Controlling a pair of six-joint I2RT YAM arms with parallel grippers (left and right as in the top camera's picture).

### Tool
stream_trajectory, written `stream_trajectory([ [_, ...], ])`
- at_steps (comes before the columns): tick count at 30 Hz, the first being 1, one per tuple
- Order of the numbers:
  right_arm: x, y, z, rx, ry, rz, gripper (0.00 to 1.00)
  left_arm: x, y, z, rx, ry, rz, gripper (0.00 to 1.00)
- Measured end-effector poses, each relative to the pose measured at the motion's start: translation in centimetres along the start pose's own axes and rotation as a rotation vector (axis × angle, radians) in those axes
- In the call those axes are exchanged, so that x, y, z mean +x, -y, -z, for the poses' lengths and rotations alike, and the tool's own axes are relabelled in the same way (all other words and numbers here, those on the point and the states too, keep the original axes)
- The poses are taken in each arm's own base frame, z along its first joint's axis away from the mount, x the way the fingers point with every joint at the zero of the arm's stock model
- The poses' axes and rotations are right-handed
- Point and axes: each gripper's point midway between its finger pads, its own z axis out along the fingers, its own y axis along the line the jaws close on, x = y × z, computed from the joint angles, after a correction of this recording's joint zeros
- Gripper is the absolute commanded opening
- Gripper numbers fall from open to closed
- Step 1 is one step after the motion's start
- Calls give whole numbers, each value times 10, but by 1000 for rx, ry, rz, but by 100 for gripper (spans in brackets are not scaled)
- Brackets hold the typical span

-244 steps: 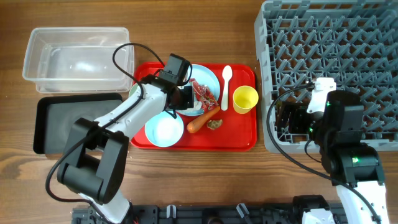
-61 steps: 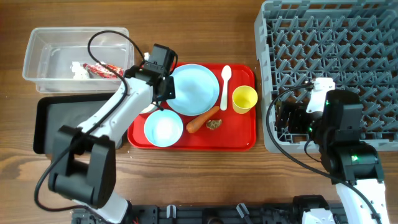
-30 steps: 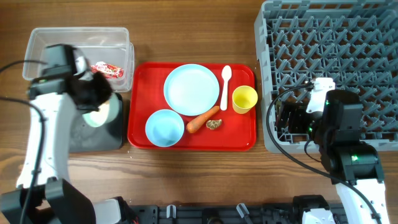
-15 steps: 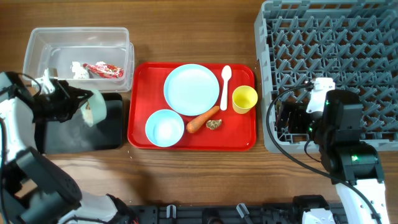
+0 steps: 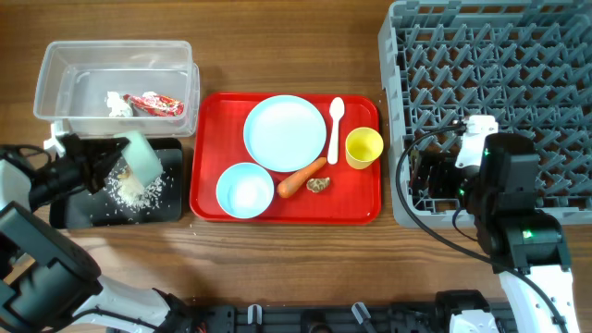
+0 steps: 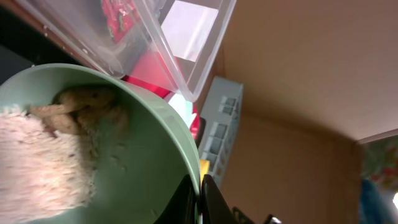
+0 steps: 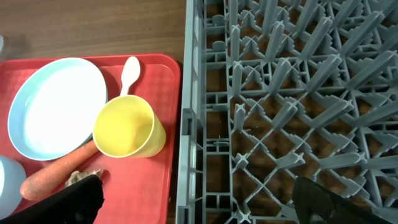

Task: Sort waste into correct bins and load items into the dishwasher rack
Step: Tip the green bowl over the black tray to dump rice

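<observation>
Wooden table (image 5: 277, 46) with clear tub (image 5: 116, 44), black tray (image 5: 92, 215), red tray (image 5: 356, 203) and grey peg rack (image 5: 518, 55) directly on top.

A: Which item lies mid-bench in the overhead view?
B: The red serving tray (image 5: 363, 202): rectangular, with rounded corners and a raised rim, lying flat, long side running left to right.
A: And the surface beneath it?
B: The bench (image 5: 277, 46): brown wood, grain running left to right, showing on all sides of the tray.

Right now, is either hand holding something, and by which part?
The left hand grips the pale green bowl by its rim; the right hand is open and holds nothing.
</observation>
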Motion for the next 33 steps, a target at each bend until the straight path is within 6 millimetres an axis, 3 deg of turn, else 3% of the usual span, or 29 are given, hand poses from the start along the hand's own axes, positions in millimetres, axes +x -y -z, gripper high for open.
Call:
stream_trajectory([
  [9, 5, 1, -9, 4, -37, -3, 100, -6, -1, 16, 29, 44, 37, 4],
  [24, 5, 1, -9, 4, -38, -4, 100, -2, -1, 16, 33, 36, 49, 4],
  [28, 5, 1, -9, 5, -38, -3, 100, -13, 0, 16, 39, 65, -81, 4],
  [33, 5, 1, -9, 4, -39, -4, 100, -11, 1, 16, 46, 58, -53, 4],
])
